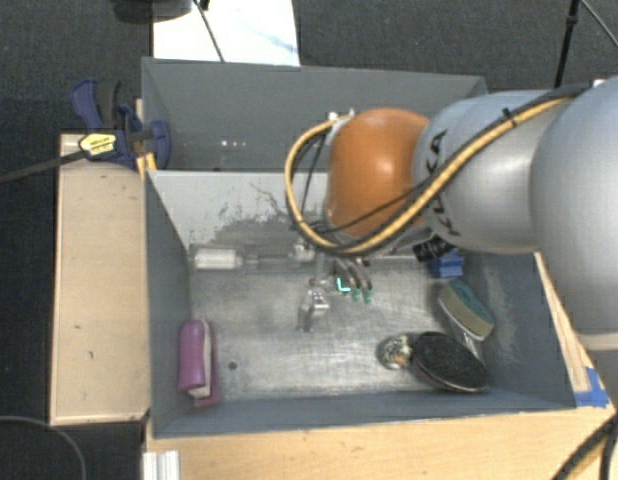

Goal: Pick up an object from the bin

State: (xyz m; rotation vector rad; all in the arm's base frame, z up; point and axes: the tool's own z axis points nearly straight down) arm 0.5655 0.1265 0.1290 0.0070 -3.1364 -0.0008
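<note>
Grey bin (259, 363) is partly hidden by the arm (509, 178); the gripper's (334, 290) opening cannot be told; one purple case (195, 359) and one black disc (449, 361) are counted.

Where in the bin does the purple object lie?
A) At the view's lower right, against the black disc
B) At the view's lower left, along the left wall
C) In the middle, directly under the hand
B: the purple object lies along the left wall of the bin at the lower left, well apart from the hand in the middle and from the black disc at the right.
</note>
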